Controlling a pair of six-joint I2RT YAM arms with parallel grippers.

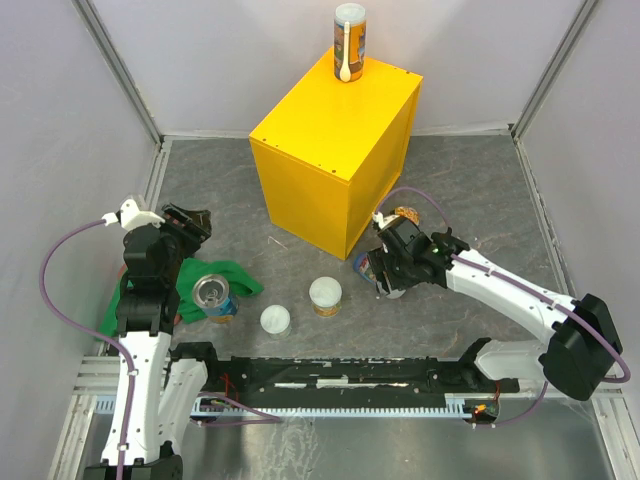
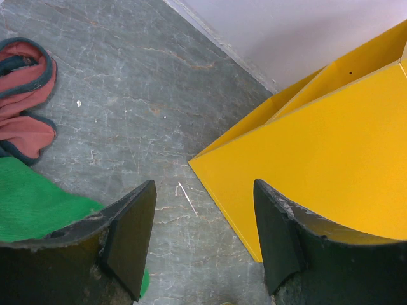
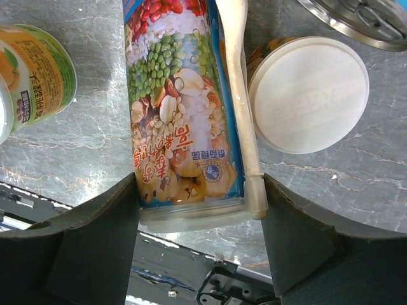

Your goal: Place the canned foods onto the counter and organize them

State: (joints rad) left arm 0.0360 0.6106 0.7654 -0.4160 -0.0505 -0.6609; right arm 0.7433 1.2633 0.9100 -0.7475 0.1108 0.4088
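One tall orange-labelled can [image 1: 350,42] with a white lid stands on the far part of the yellow counter [image 1: 330,150]. My right gripper [image 1: 377,272] is low by the counter's near right corner. In the right wrist view it [image 3: 200,190] is shut on the lid end of a tall can [image 3: 181,95] with a blue bean-picture label and a plastic spoon on its side. On the floor are a silver-topped can [image 1: 213,293] on the green cloth, a white-lidded can [image 1: 325,296] and a short white-lidded one [image 1: 275,319]. My left gripper [image 1: 190,225] [image 2: 203,190] is open and empty.
A green cloth [image 1: 225,280] [image 2: 32,203] and a red cloth [image 2: 22,95] lie left of the counter [image 2: 331,146]. Another can [image 1: 405,213] stands behind my right arm. Under my right gripper are a white lid [image 3: 308,95], a silver top [image 3: 362,22] and an orange-green can [image 3: 35,70].
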